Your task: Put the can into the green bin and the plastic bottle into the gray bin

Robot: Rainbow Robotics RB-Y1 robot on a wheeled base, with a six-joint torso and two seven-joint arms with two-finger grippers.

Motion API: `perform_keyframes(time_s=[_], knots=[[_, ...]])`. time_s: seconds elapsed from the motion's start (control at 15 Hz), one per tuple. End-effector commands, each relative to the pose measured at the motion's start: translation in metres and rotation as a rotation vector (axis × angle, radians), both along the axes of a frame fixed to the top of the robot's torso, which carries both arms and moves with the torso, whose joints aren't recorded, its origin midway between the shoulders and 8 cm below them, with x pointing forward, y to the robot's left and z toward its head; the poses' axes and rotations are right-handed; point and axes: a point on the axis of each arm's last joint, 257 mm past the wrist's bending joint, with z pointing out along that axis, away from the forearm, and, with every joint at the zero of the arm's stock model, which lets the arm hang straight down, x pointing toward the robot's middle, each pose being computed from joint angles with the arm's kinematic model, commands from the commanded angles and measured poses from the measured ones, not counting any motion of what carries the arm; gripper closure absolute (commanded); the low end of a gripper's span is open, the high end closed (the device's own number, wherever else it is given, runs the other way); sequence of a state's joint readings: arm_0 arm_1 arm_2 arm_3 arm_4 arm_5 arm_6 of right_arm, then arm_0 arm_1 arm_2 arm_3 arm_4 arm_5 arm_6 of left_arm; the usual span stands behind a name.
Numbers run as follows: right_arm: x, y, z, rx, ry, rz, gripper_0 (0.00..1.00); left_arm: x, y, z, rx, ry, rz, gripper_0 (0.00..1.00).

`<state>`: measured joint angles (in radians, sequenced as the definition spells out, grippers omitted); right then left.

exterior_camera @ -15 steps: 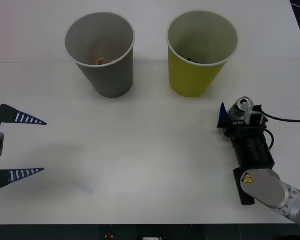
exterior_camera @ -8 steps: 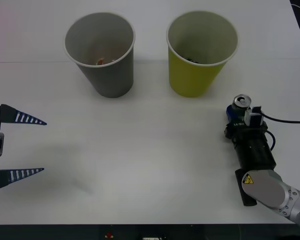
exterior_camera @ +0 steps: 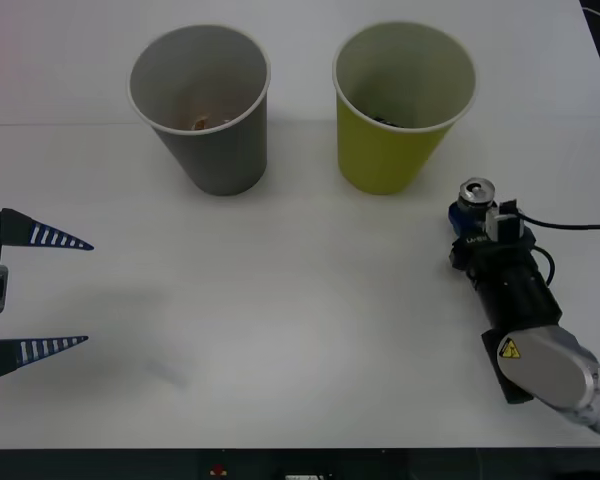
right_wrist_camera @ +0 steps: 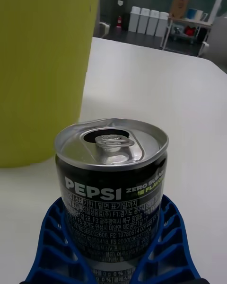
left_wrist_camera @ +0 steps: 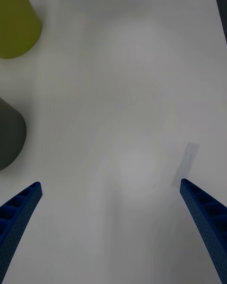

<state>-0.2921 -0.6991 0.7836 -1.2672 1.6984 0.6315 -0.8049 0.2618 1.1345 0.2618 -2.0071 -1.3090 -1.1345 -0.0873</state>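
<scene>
Front view: right claw (exterior_camera: 468, 215) closed around the small dark drink can with its silver pull-tab top (exterior_camera: 476, 193), upright, near the right edge of the white bench (exterior_camera: 300, 300) and just beside the base of the tall yellow-green tapered paper bin (exterior_camera: 404, 105). Gray tapered paper bin (exterior_camera: 202, 108) well to the left of the green one, something small and orange lying inside. Left claw (exterior_camera: 30, 295) spread wide and parked over the bench's left edge, holding nothing.

Right wrist view: blue ribbed fingers (right_wrist_camera: 56, 246) pressed against both sides of the can (right_wrist_camera: 111, 180), low on its body, top level and label facing the camera; green wall (right_wrist_camera: 42, 66) rising close behind. Good carry probably means lifting straight up first, well above the white rim, then moving across over the mouth. Low grip leaves most of the can above the fingers, so best to keep it vertical and avoid jerks. Worth opening only when centred over the opening, since a knock against the light bin could tip it.

Left wrist view: wide blue fingers (left_wrist_camera: 19, 208) over bare bench, both bin bases off to one side; no plastic bottle to be seen on the bench.
</scene>
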Motion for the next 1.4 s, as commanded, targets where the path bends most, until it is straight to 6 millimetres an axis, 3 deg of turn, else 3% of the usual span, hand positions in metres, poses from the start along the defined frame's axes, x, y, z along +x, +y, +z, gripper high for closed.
perform_keyframes(time_s=[0.07, 0.2, 0.53, 0.73, 1.13, 1.4], knots=[[0.002, 0.006, 0.017, -0.08, 0.031, 0.091, 1.0, 0.0, 0.0, 0.0, 0.0, 0.0, 0.0, 0.0], [-0.006, 0.006, 0.029, -0.122, 0.064, 0.146, 1.0, 0.0, 0.0, 0.0, 0.0, 0.0, 0.0, 0.0], [-0.051, 0.003, 0.066, -0.255, 0.173, 0.275, 1.0, 0.0, 0.0, 0.0, 0.0, 0.0, 0.0, 0.0], [-0.073, -0.001, 0.076, -0.325, 0.229, 0.313, 1.0, 0.0, 0.0, 0.0, 0.0, 0.0, 0.0, 0.0], [-0.109, -0.027, 0.103, -0.666, 0.339, 0.333, 1.0, 0.0, 0.0, 0.0, 0.0, 0.0, 0.0, 0.0], [-0.132, -0.016, 0.125, -0.661, 0.418, 0.348, 1.0, 0.0, 0.0, 0.0, 0.0, 0.0, 0.0, 0.0]])
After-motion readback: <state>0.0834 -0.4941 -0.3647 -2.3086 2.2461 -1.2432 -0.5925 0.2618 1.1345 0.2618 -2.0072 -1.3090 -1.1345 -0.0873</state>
